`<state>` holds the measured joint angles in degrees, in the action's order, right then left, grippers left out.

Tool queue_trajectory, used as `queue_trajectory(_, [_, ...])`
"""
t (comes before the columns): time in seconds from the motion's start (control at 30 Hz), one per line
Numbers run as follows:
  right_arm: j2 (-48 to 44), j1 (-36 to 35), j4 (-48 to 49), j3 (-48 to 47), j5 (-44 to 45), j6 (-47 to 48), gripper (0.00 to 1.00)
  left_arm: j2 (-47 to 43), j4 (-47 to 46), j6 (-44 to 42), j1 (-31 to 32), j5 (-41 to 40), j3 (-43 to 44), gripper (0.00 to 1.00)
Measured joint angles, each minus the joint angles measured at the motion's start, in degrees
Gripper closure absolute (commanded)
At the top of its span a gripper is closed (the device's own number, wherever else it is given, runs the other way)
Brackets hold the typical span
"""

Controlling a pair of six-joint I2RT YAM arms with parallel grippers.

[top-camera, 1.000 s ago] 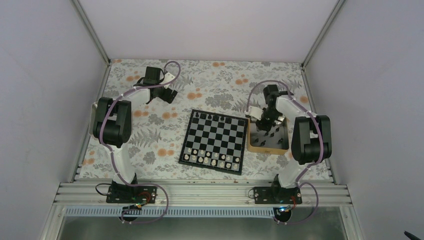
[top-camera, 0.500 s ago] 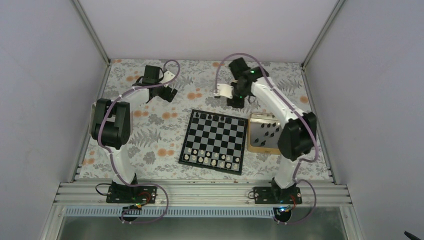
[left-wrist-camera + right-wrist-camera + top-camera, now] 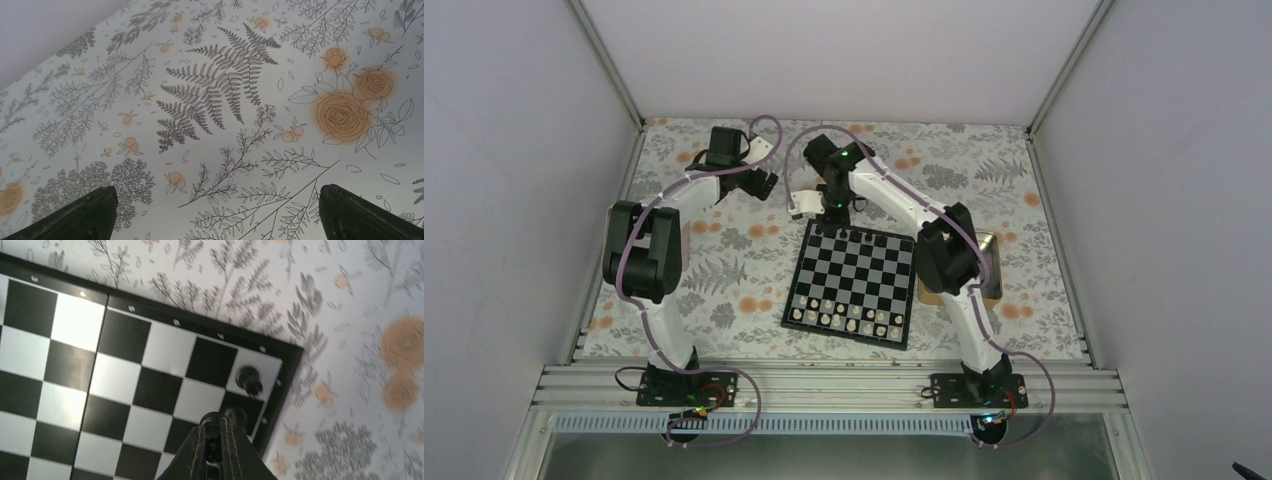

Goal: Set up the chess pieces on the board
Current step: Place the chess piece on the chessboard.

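The chequered board (image 3: 852, 283) lies in the middle of the table, with white chessmen along its near rows and a few black chess pieces (image 3: 855, 236) on its far row. My right gripper (image 3: 829, 208) hangs over the board's far left corner. In the right wrist view it (image 3: 220, 437) is shut on a small black chess piece (image 3: 215, 430), held above the corner squares of the board (image 3: 120, 355). A black piece (image 3: 248, 379) stands on the corner square, another (image 3: 236, 414) beside it. My left gripper (image 3: 759, 185) is open and empty over the cloth (image 3: 215, 115).
A tan-rimmed tray (image 3: 989, 245) sits right of the board, mostly hidden by my right arm. The table carries a floral cloth (image 3: 724, 270). Pale walls with metal posts enclose the back and sides.
My right arm has swung from the tray leftward across the back of the table to the board's far left corner, carrying a black piece. The left arm has barely moved.
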<state>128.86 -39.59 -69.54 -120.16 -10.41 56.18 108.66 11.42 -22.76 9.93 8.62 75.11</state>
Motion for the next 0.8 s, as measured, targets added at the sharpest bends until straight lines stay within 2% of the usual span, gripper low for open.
queue_trajectory(0.47, [5.99, -2.47, -0.74, -1.64, -1.77, 0.76, 0.93, -1.16, -0.15, 0.13, 0.0, 0.22, -0.22, 0.0])
queue_trajectory(0.8, [6.6, -2.71, 0.94, -2.1, -1.97, 0.74, 0.92, -1.6, -0.22, 0.52, 0.0, 0.5, -1.42, 0.0])
